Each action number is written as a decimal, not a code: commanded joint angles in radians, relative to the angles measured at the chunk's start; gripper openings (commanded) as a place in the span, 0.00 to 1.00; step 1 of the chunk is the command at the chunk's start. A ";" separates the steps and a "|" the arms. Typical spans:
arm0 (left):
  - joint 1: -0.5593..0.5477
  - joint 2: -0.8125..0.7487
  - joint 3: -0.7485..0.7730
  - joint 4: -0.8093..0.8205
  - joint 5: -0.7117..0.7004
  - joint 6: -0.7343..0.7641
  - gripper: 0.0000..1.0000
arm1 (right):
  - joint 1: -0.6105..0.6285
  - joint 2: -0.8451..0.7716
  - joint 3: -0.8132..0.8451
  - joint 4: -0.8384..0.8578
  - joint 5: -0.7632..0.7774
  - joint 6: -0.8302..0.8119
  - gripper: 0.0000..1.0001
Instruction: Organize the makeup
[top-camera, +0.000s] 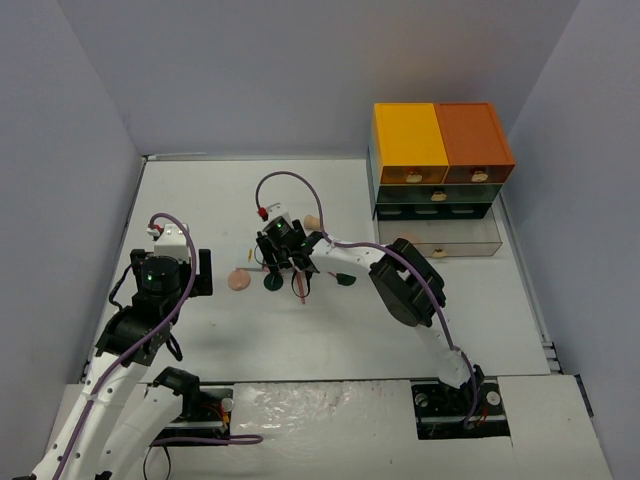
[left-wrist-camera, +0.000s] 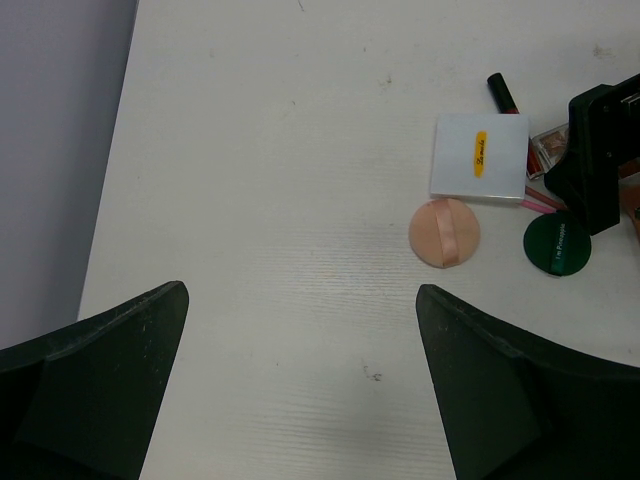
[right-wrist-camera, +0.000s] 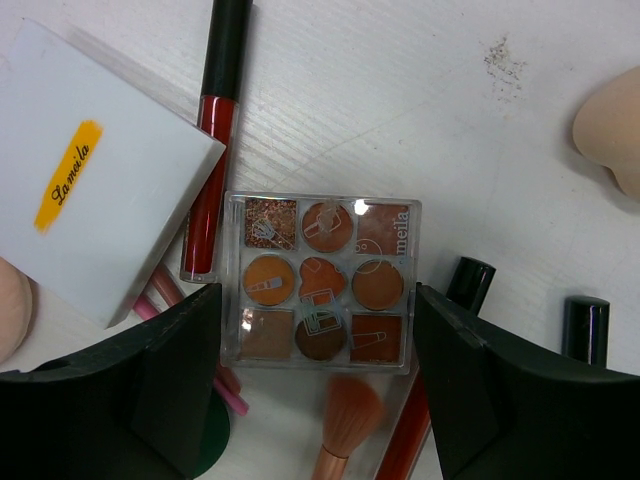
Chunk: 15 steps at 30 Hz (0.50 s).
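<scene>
1. Claws first. The right claw (top-camera: 284, 262) is partly open above the little see-through palette (right-wrist-camera: 320, 295), with one finger on each side. I cannot tell if it holds it yet. The fingers seem to touch the palette. The left claw (left-wrist-camera: 300, 300) is wide open and empty, over bare table (left-wrist-camera: 280, 150).
2. The makeup lies in a tight bunch in the middle of the table. The white box (right-wrist-camera: 100, 190), red lip tube (right-wrist-camera: 212, 150) and brush (right-wrist-camera: 340, 425) are all just beside the palette. The peach puff (left-wrist-camera: 445, 232) and green disc (left-wrist-camera: 556, 243) are near.
3. One finger could catch the white box corner and shove it.
4. The palette is flat and smooth, so a weak pinch might let it slip out.
5. The brush could get dragged along.
6. The drawer box (top-camera: 440, 170) is well apart, so a loose hold could drop the palette on the way.
</scene>
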 joint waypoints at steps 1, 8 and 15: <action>-0.006 0.003 0.026 0.063 -0.017 0.008 0.97 | 0.001 -0.017 -0.006 -0.020 0.040 -0.015 0.55; -0.006 0.003 0.027 0.063 -0.021 0.008 0.97 | -0.002 -0.089 0.027 -0.020 0.042 -0.029 0.43; -0.006 0.000 0.028 0.061 -0.026 0.008 0.97 | -0.025 -0.227 0.020 -0.020 0.044 -0.054 0.43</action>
